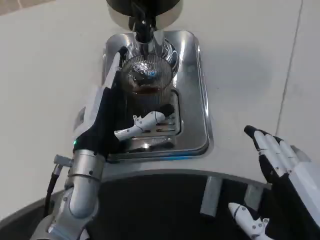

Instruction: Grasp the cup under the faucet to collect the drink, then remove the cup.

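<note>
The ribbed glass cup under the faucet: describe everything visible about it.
The clear ribbed glass cup stands upright on the slotted grate of the shiny metal drip tray, directly beneath the black faucet spout. Its walls are vertically fluted and transparent, and a shallow layer of dark brown drink shows inside. The left hand is open around its left side, with white-and-black fingers spread along that side and only the thumb in front.

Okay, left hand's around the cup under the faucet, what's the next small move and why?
Probably close the left hand on the cup: the hand is still open around it beneath the faucet, and only a shallow dark layer shows inside. Then draw it clear over the drip tray.
</note>
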`<action>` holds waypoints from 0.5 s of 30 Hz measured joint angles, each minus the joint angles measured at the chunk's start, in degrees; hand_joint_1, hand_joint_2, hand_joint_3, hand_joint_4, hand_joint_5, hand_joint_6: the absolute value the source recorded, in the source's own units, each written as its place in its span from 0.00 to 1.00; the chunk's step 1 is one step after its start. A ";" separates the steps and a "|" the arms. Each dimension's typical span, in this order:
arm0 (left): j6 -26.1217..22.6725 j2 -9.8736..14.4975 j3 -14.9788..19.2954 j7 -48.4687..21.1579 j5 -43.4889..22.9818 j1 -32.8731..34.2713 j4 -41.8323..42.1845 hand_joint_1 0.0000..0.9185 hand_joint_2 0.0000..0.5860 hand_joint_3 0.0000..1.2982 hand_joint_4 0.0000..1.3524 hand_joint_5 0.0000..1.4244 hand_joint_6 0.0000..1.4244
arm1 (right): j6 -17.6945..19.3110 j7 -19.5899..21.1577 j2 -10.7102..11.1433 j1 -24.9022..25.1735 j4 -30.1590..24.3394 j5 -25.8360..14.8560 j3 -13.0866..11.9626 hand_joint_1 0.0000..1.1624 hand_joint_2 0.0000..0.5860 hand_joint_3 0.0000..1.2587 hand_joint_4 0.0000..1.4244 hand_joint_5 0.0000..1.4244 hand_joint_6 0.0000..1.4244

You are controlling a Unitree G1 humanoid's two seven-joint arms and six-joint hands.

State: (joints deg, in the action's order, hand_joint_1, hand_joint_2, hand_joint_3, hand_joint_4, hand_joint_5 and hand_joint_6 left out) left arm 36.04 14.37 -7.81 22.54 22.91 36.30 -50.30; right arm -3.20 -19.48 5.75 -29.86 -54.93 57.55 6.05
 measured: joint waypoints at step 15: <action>-2.52 -2.58 -1.47 5.79 2.58 1.63 -0.27 0.53 0.09 0.22 0.24 0.40 0.54 | -2.25 -3.47 -4.32 0.51 -2.71 3.46 2.56 0.25 0.78 0.00 0.00 0.00 0.00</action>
State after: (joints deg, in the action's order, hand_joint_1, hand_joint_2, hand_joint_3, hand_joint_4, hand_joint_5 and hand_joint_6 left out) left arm 33.52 11.78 -9.28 28.33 25.49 37.93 -50.57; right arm -5.45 -22.96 1.42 -29.35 -57.64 61.01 8.61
